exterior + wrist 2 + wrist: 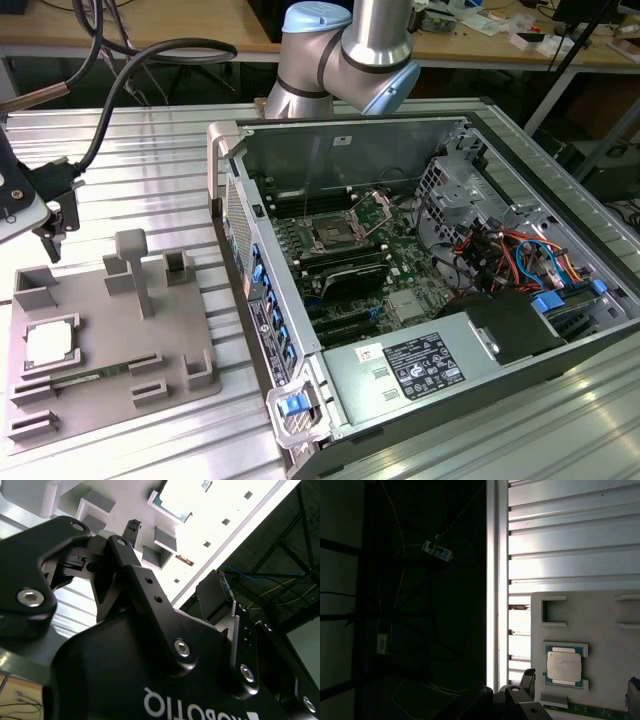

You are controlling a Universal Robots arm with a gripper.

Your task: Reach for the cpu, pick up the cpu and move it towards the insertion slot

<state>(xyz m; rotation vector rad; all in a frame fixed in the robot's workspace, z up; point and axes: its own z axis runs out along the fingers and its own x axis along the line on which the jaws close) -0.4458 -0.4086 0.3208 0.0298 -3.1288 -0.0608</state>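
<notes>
Reach step running: gripper [55, 228] hovering at 12 o'clock of cpu [48, 345] in exterior view, fingers [527, 681] standing wide apart, holding nothing. Cpu lying in fixture plate [105, 335]; insertion slot [333, 236] at 2 o'clock. Pickup calling for square straddle of thin edges.

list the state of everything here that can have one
silvery-grey square cpu, lying flat in its nest on the grey plastic fixture plate, not gripped
square silver-framed insertion slot, dark centre bare, its bracket looks swung open
black hand, above the plate's far edge, apart from the cpu
grey metal computer case, lying on its side, side panel off
</notes>
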